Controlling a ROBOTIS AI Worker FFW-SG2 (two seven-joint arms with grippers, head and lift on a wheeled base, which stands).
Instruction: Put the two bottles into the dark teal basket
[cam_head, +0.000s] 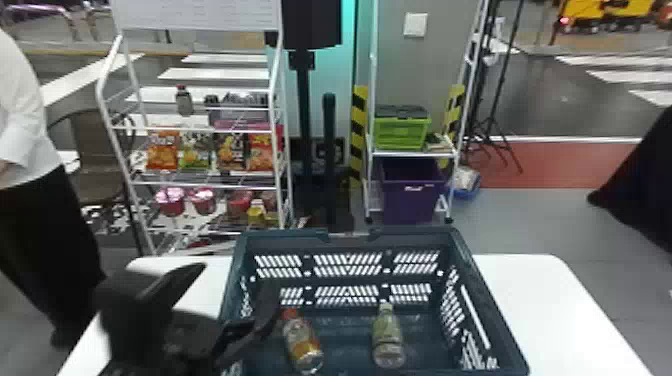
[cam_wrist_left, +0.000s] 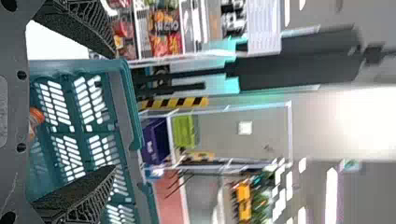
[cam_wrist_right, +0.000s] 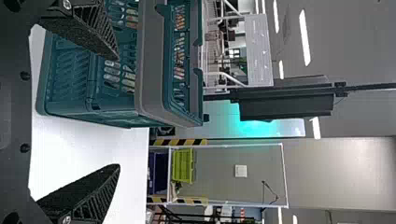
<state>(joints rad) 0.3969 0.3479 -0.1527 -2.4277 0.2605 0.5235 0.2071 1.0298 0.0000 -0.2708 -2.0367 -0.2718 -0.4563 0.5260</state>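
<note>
Black fingers of the left gripper stood spread, holding nothing; the right gripper was likewise parted and empty. Just beside the left one's inner finger was the orange-capped bottle; farther to its right, the pale-capped bottle, both inside the dark teal basket. Judged step: withdrawal, best done straight up, avoiding bottle and rim. Count: two grippers, two bottles, one basket.

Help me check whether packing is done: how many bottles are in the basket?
2. A red-capped bottle is left of centre in the dark teal basket; a pale green bottle is to its right. More may hide at the near end.
</note>
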